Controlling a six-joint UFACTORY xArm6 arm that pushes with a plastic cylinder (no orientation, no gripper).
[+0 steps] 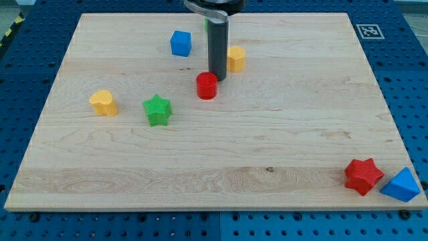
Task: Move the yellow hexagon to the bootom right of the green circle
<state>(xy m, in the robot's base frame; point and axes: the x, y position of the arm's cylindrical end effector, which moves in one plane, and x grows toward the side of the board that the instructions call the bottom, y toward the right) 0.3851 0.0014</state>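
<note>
The yellow hexagon (235, 59) lies near the view's top centre, just right of my dark rod. My tip (216, 79) rests on the board between the yellow hexagon and the red cylinder (207, 86), close to both. A thin sliver of green (205, 25) shows at the rod's left edge near the board's top. It may be the green circle, mostly hidden behind the rod.
A blue cube (180, 43) sits left of the rod. A yellow heart-like block (103, 102) and a green star (158, 110) lie at the left. A red star (363, 176) and a blue triangular block (401, 185) sit at the wooden board's (281, 134) bottom right corner.
</note>
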